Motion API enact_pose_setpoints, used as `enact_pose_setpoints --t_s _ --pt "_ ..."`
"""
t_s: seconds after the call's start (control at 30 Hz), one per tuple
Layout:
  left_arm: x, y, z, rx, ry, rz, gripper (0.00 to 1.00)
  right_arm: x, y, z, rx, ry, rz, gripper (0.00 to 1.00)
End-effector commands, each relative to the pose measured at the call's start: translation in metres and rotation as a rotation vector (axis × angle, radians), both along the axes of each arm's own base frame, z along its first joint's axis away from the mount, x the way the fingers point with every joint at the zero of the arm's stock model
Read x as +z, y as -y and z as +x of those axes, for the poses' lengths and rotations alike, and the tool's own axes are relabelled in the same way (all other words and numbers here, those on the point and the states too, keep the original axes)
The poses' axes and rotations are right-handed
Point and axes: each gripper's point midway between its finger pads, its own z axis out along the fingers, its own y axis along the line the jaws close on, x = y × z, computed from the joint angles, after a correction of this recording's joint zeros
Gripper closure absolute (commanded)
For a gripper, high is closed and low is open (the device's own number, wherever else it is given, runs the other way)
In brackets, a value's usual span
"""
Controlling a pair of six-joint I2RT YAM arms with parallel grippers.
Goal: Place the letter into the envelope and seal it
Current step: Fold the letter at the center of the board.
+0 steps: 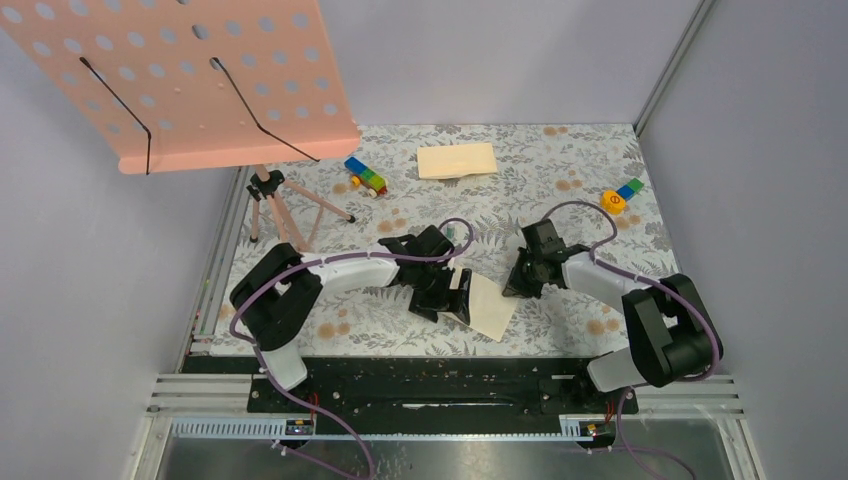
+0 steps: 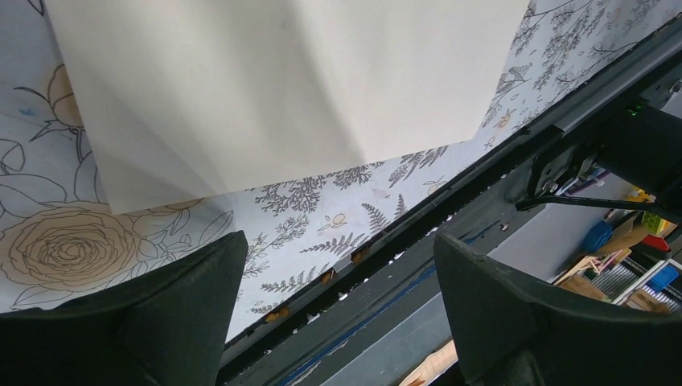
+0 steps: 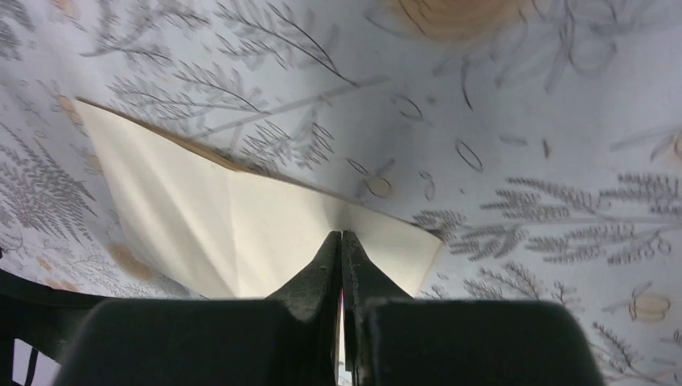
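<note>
Pinning letter (image 1: 492,308) at 5 o'clock on table (image 1: 590,170): R gripper (image 3: 342,237) clenched, tips on its edge, prob. to steady it; L gripper (image 2: 338,265) splayed wide, empty, at its 9. Envelope (image 1: 457,160) lies at 12.

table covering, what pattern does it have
White table covering printed with grey fern sprigs and tan roses, clearest in the left wrist view.

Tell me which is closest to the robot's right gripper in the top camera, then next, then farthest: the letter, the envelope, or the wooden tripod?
Starting from the right gripper:
1. letter, right at its fingertips, near side.
2. envelope, middle of the far side.
3. tripod, far-left corner.
</note>
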Motion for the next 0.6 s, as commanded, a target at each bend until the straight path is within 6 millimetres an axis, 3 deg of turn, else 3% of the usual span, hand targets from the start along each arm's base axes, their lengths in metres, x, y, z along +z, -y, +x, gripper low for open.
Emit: enact_pose_setpoints --t_s 0.0,0.13,0.27,0.43,0.57 --pt "0.039 0.016 0.018 -0.015 0.112 -0.091 0.12 0.026 -0.005 0.037 0.071 0.151 -0.028 1.00" --pt "0.064 0.023 0.039 -0.003 0.187 -0.122 0.15 0.060 -0.011 0.039 0.101 0.218 0.014 1.00" --pt "0.068 0.023 0.061 0.035 0.225 -0.130 0.17 0.074 -0.001 0.022 0.064 0.231 0.016 0.86" --pt "0.054 0.014 0.088 0.138 0.232 -0.105 0.20 0.061 0.018 -0.023 -0.073 0.167 0.032 0.84" --pt "0.032 0.013 0.098 0.165 0.234 -0.060 0.19 0.042 0.029 -0.051 -0.206 0.145 0.080 0.59"
